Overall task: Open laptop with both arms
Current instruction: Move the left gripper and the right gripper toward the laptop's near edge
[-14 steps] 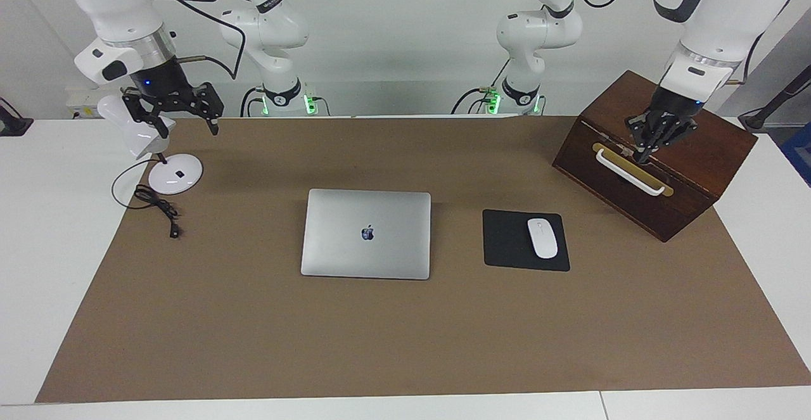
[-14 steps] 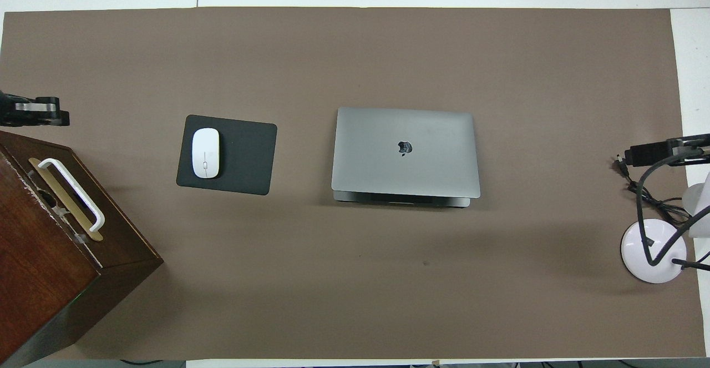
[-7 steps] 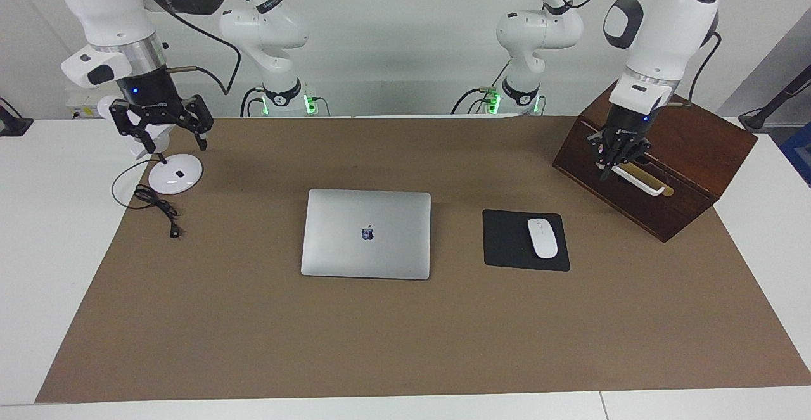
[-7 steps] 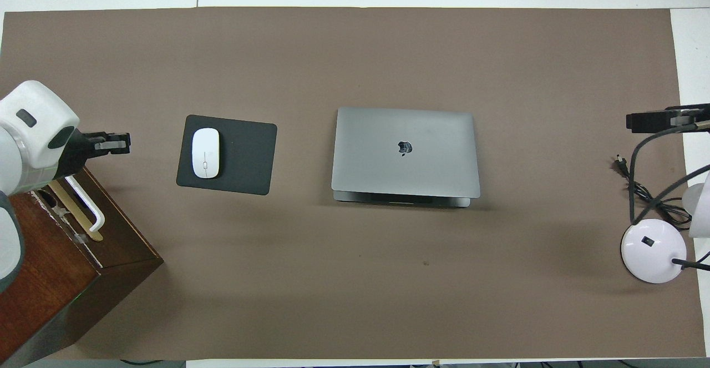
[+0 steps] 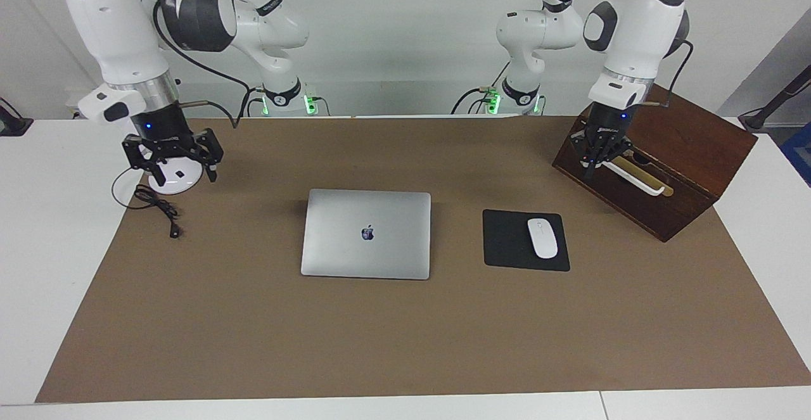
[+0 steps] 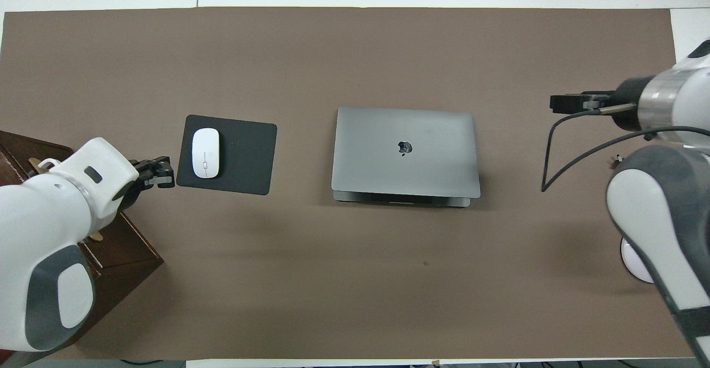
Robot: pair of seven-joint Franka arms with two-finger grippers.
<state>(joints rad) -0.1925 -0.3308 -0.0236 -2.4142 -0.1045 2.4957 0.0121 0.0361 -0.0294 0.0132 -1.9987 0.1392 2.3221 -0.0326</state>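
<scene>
laptop (image 5: 366, 234) lying closed mid-tabletop, long axis running arm to arm. left tool (image 5: 597, 159) hanging closed just past box's edge; right tool (image 5: 172, 159) hanging open over lamp.

From overhead, you see the right arm (image 6: 660, 235) covering most of the lamp base (image 6: 632, 260). The left arm (image 6: 55, 246) hides much of the wooden box (image 6: 119, 246), and the picture's edge cuts the box too. In the facing view the right gripper (image 5: 172, 168) stands in front of the lamp base (image 5: 180, 182), and the lamp's head is hidden.
</scene>
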